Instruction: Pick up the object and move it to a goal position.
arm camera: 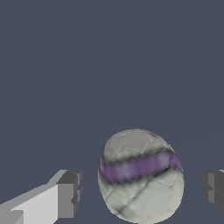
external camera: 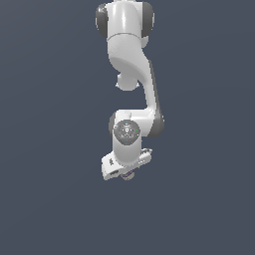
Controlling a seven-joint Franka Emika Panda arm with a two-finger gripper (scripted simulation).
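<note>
ball [arm camera: 140, 175]: off-white, purple stripe | arm [external camera: 132, 74]: white/grey | fingers [arm camera: 69, 192]: dark grey

One robot arm [external camera: 130, 74] is in view, carrying one pincer [arm camera: 140, 192] with two fingers [arm camera: 68, 194]. Between those fingers sits one ball [arm camera: 140, 175], off-white, with one purple stripe around it.

Plain dark floor [external camera: 45, 209], nothing but slate blue-grey.

One flat, even surface fills both views edge to edge; same tone in the wrist view [arm camera: 109, 57]. No seams, marks or texture to be made out. Faint lighter wash toward the upper left of the exterior view.
</note>
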